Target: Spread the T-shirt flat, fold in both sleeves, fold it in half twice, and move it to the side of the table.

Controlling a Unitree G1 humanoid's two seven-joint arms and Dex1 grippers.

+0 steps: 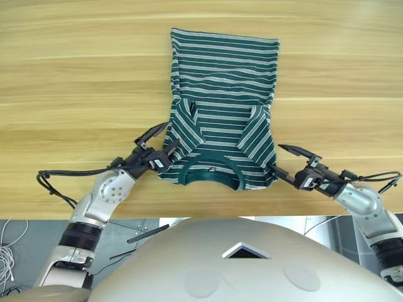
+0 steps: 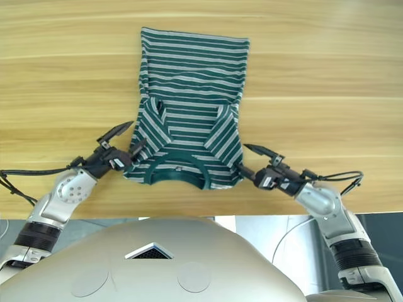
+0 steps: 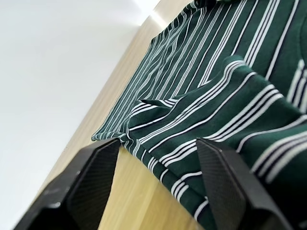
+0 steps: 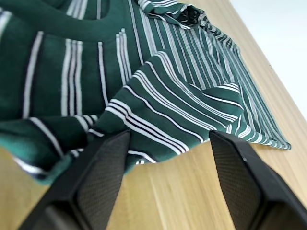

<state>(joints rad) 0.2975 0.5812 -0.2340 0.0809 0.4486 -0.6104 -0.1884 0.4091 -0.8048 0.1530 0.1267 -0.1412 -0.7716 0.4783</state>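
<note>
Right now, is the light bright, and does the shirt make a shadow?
Left eye view: soft, even light, no glare on the table, and the shirt leaves only a thin dark rim. Left wrist view: a faint shadow lies on the table beside the shirt's hem.

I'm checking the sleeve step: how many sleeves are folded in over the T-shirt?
2. The left sleeve lies folded over the T-shirt near the left gripper; the right sleeve likewise near the right gripper. None is hidden.
</note>
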